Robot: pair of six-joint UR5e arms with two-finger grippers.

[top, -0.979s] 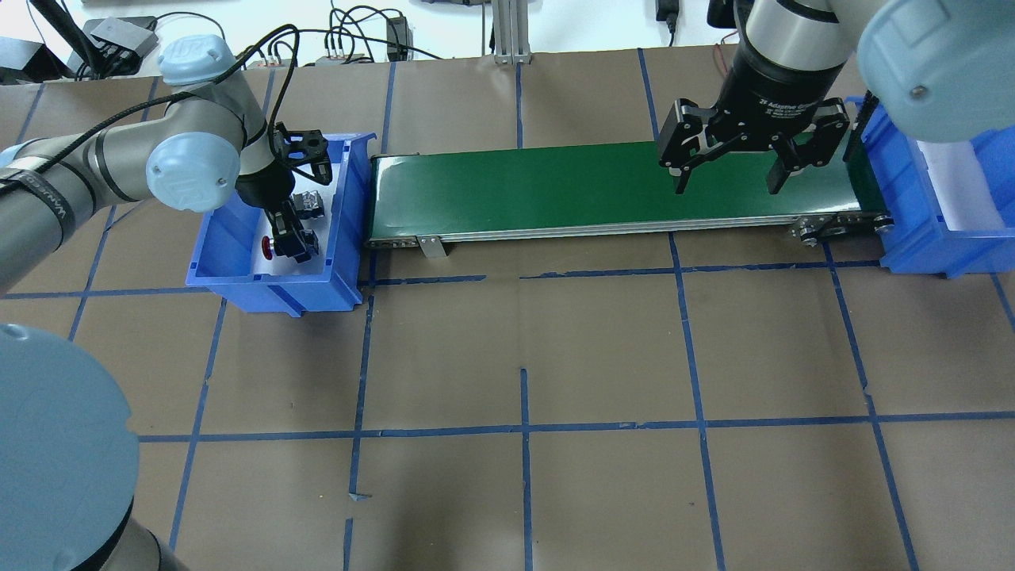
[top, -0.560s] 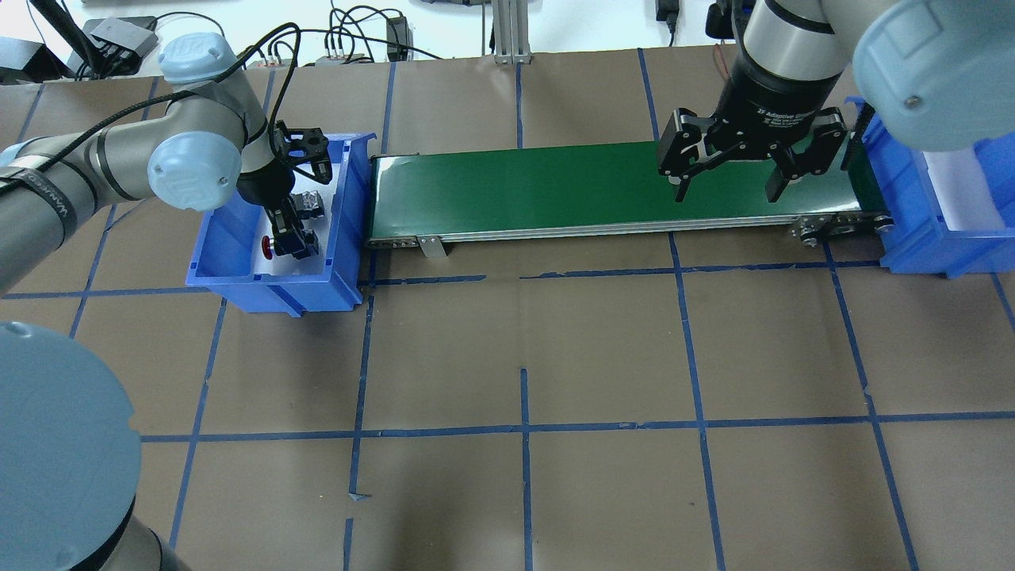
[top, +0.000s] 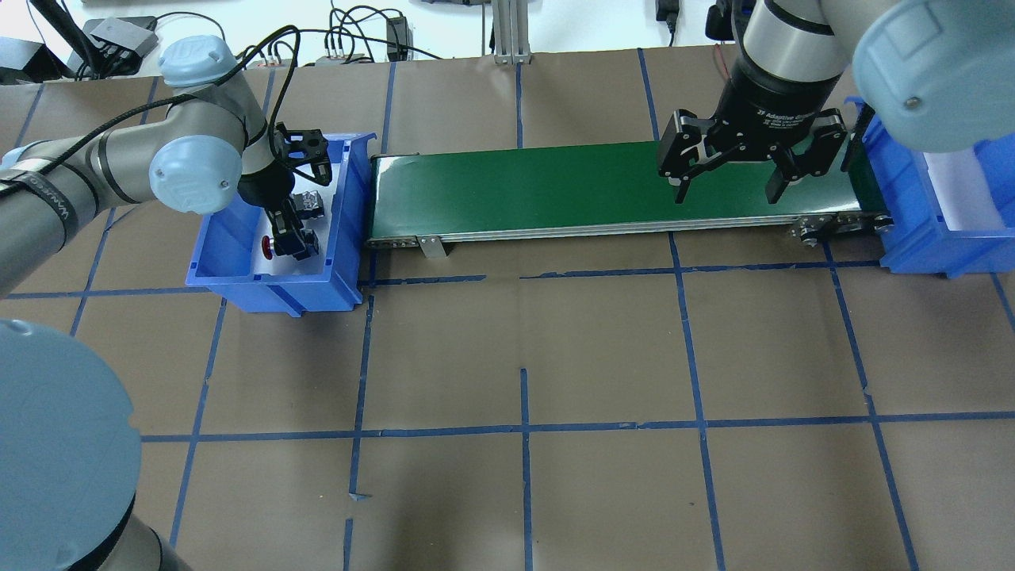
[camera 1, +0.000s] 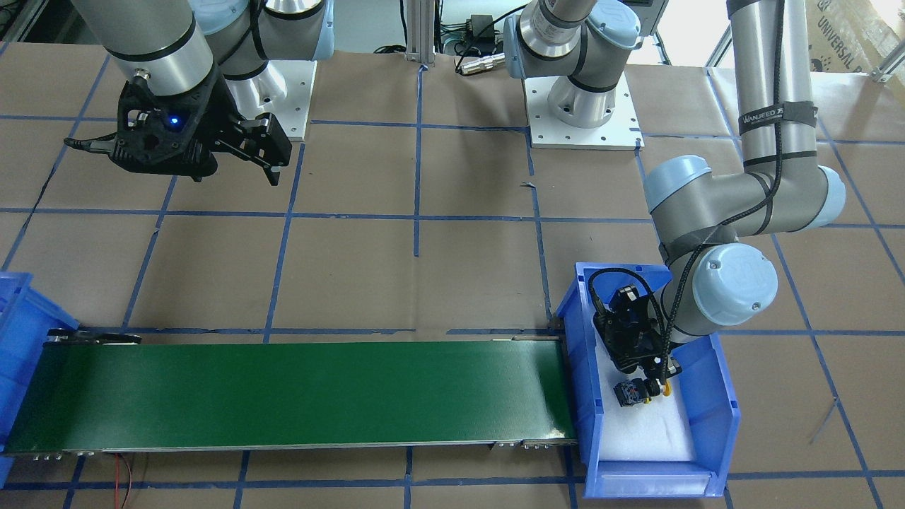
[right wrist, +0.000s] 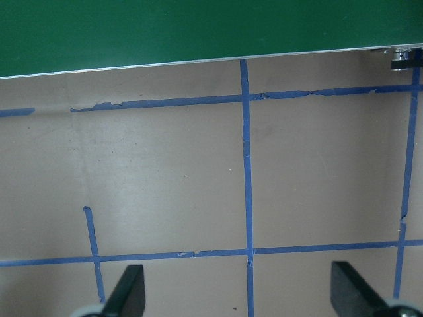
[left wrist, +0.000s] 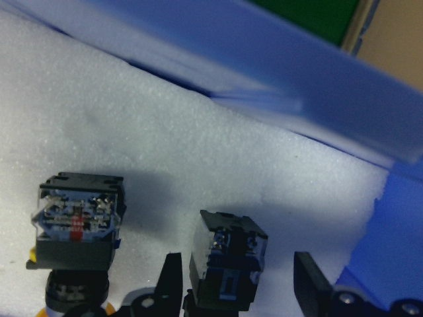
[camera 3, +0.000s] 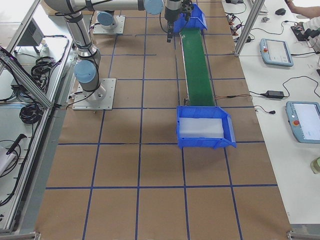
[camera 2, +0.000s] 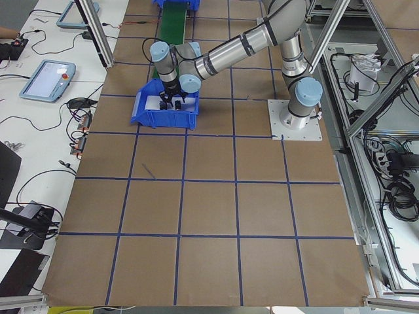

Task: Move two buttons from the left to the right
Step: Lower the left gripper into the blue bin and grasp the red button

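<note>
The red button (top: 270, 247) lies on white foam in the left blue bin (top: 230, 254). Its grey-black contact block (left wrist: 228, 261) sits between the fingers of my left gripper (top: 291, 238), with a gap on each side. The left gripper (left wrist: 238, 284) is open and low in the bin. The yellow button (left wrist: 79, 224) lies beside it on the foam, farther from the robot, and also shows in the overhead view (top: 309, 205) and the front view (camera 1: 631, 392). My right gripper (top: 725, 190) is open and empty, held high by the conveyor's right end; it also shows in its wrist view (right wrist: 239, 297).
A green conveyor belt (top: 515, 190) runs between the left bin and a right blue bin (top: 928, 230) lined with white foam. Brown paper with blue tape lines covers the table. Cables and boxes lie along the far edge.
The right gripper has stayed almost still over the belt's right end. The left gripper has stayed around the red button in the bin.
</note>
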